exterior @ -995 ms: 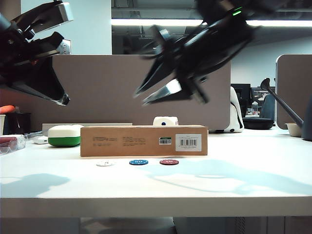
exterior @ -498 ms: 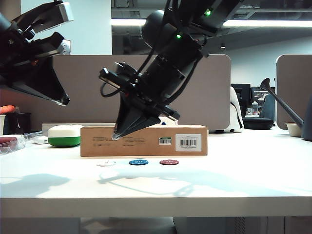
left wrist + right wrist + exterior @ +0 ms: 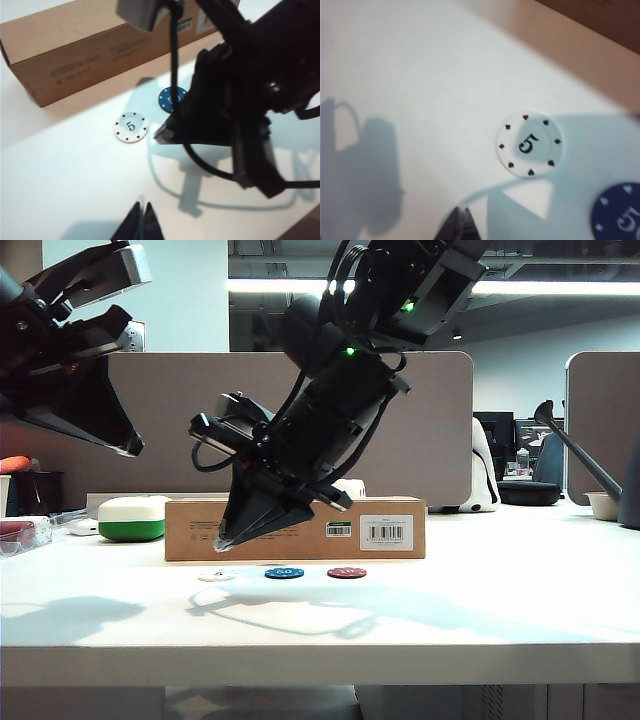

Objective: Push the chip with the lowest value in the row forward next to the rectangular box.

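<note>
Chip point(image 3: 217, 576) seemingly just below right jaws

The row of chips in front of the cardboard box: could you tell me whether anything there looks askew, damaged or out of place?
Nothing stands out. The white chip, blue chip and red chip lie flat in line before the cardboard box. The right gripper hangs above the white chip; the left gripper is raised.
</note>
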